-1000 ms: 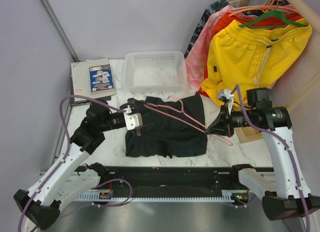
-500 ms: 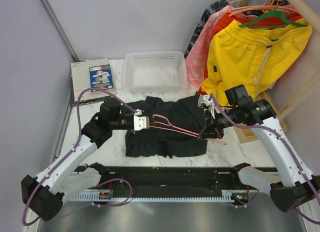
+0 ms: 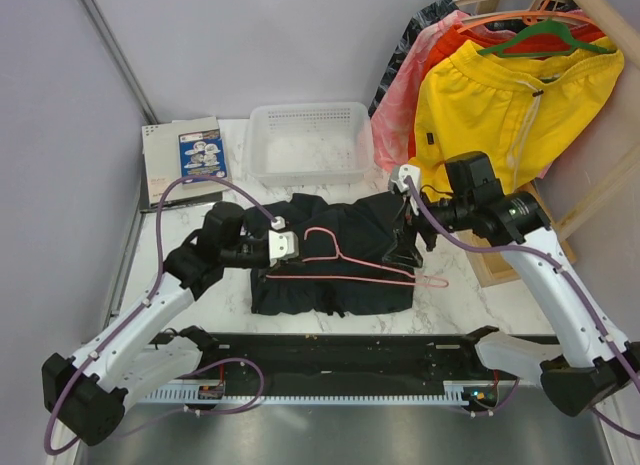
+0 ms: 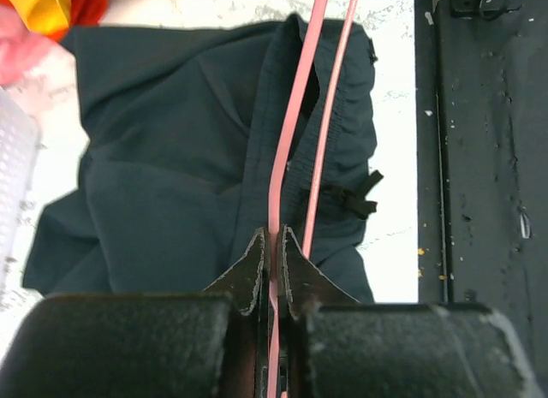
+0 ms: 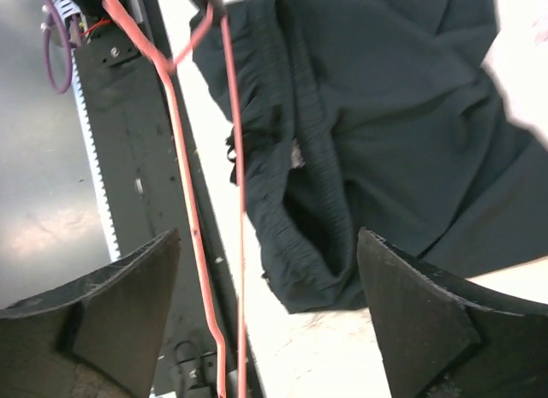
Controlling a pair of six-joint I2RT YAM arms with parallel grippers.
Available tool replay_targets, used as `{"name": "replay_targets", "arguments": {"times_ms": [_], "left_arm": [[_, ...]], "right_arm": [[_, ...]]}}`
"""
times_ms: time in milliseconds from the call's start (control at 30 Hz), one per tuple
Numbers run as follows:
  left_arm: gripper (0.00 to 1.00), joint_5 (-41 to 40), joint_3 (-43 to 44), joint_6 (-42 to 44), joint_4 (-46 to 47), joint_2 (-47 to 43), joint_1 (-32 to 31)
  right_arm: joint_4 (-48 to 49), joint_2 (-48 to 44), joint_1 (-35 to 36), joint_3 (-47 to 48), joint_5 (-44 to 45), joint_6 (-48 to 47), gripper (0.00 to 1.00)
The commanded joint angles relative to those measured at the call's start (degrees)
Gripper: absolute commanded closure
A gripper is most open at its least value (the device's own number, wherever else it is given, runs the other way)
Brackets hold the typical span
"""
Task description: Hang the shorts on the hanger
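Note:
The dark shorts [image 3: 330, 265] lie flat in the middle of the table. The pale-pink hanger [image 3: 352, 278] is held in the air above them, its right tip past their right edge. My left gripper [image 3: 290, 247] is shut on the hanger's left part; in the left wrist view the pink wire [image 4: 291, 150] runs out from between the closed fingertips [image 4: 274, 244] over the shorts [image 4: 171, 158]. My right gripper [image 3: 405, 240] hovers open over the right end of the shorts. In the right wrist view its gripper [image 5: 267, 244] stands wide, with the hanger [image 5: 184, 210] and shorts [image 5: 385, 115] below, untouched.
A white basket [image 3: 305, 140] stands behind the shorts, a booklet box [image 3: 185, 155] at the back left. Yellow shorts on a green hanger [image 3: 500, 105] hang at the back right with other clothes. A wooden block [image 3: 495, 270] sits at right. A black rail [image 3: 350, 360] lines the near edge.
My left gripper moved down and closed on the hanger. My right gripper carried the hanger left, then let go and opened. The hanger is now held flatter over the shorts.

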Motion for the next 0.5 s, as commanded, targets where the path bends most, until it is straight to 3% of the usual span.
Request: {"name": "replay_targets", "arguments": {"times_ms": [0, 133, 433, 467], "left_arm": [[0.98, -1.62, 3.83, -6.87, -3.53, 2.61, 0.07], [0.98, -1.53, 6.3, -8.82, -5.12, 5.51, -0.02], [0.98, -1.71, 6.92, -9.53, -5.83, 5.87, -0.02], [0.98, -1.8, 6.92, -9.79, -5.57, 5.87, -0.02]], "right_arm": [[4.09, 5.77, 2.79, 9.12, 3.4, -1.04, 0.08], [6.82, 8.4, 11.47, 11.69, 8.49, -4.9, 0.1], [6.82, 14.3, 20.01, 11.79, 9.21, -9.13, 0.3], [7.08, 15.0, 20.46, 11.7, 9.12, -9.22, 0.37]]}}
